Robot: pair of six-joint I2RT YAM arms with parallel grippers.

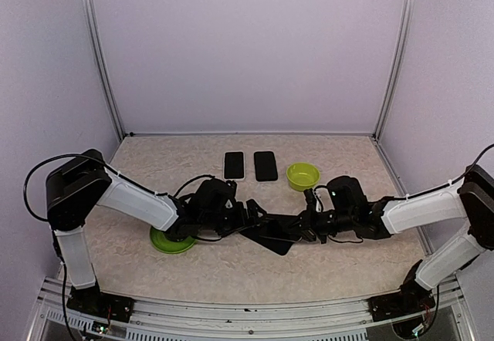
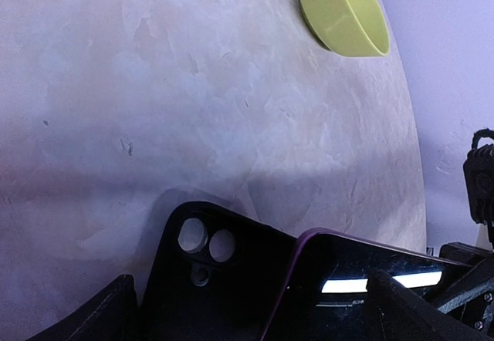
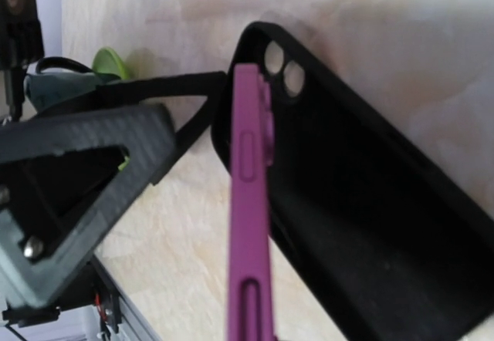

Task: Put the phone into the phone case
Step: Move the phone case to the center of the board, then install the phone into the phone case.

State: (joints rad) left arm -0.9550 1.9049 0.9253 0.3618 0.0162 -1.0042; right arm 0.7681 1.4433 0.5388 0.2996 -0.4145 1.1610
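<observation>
Top external view: left tool [image 1: 248, 216] and right tool [image 1: 307, 222] meet at mid-desk [image 1: 231, 275] over the case [image 1: 272, 241].
Phone: purple [image 3: 251, 202], clenched in the right tool and held on its long edge. Its top end is at the lens-hole end of the case, along one side wall.
Case: black, open side up, on the desk between both tools. The shadow suggests the hole end sits slightly raised.
Left tool: released, jaws spread wide on either side of the case. One finger [image 3: 170, 85] touches the rim near the lens holes [image 2: 207, 239]; whether it presses cannot be told.
Step in hand: judged as seating the phone, with neither long edge entered yet.
Method: tuck one long edge under the case lip, then roll the phone flat towards the far wall. Line the camera up with the holes before pressing.
Support: the left tool is best used to brace the case against sliding.
Risk: the case skids or flexes, or a corner rides over the lip.
Progress: phone not yet seated.
Bystanders: bowl [image 2: 343, 9], plate [image 1: 171, 241].
</observation>
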